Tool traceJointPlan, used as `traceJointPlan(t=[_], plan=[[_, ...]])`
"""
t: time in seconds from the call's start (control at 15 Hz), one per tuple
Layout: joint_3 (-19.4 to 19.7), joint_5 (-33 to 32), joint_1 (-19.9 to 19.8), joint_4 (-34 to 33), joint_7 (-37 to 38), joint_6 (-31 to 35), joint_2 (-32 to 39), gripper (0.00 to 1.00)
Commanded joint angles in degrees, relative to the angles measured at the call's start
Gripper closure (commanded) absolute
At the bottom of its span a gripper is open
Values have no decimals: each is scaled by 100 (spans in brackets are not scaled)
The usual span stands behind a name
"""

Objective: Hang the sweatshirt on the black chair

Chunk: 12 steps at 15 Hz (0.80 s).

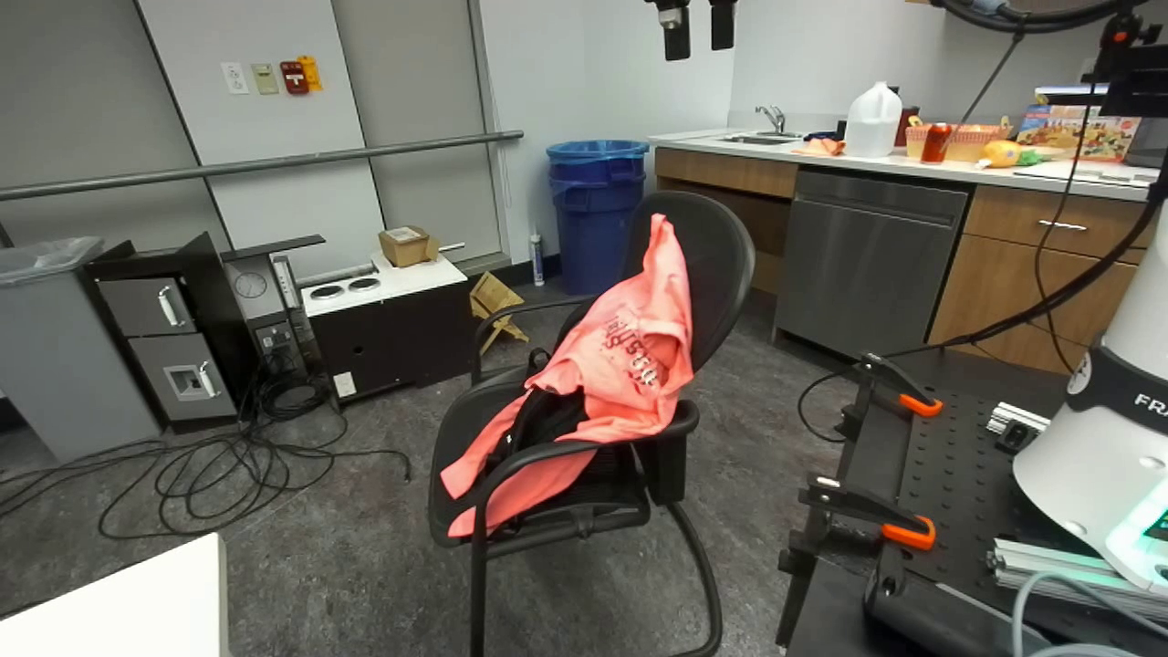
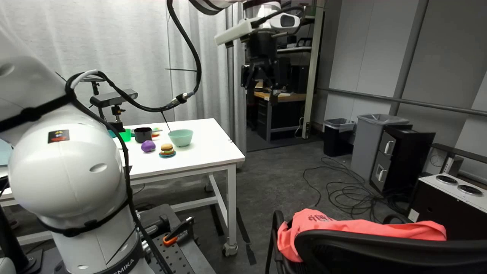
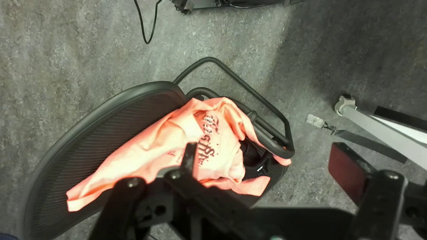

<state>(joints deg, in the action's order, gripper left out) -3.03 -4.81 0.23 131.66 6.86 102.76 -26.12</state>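
The coral sweatshirt (image 1: 630,351) lies draped on the black chair (image 1: 725,255). One end reaches up the front of the backrest to a peak near its top; the lower parts spread over the seat and under an armrest. In an exterior view it shows behind the backrest (image 2: 380,249) as a coral strip (image 2: 342,227). In the wrist view the sweatshirt (image 3: 163,150) lies along the backrest mesh (image 3: 100,123), dark print facing up. My gripper (image 3: 265,156) is open and empty, well above the chair, apart from the cloth. It also shows in both exterior views (image 1: 699,36) (image 2: 261,97).
Dark fabric (image 1: 555,415) lies on the seat among the sweatshirt's folds. A blue bin (image 1: 598,219) and a counter (image 1: 703,141) stand behind the chair. A white table (image 2: 190,163) with toys and a bowl (image 2: 180,137) stands beside the robot. Cables (image 1: 265,465) lie on the floor.
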Motion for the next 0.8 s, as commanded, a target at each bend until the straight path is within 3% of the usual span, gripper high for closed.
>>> traceJointPlan(t=[0.0,0.4,0.73], plan=[[209,63,-166,-251,70,513,580,0],[365,207,-282,-540,297,1647,1567,0],[440,3,-379,-819,725,2115,2232,0]])
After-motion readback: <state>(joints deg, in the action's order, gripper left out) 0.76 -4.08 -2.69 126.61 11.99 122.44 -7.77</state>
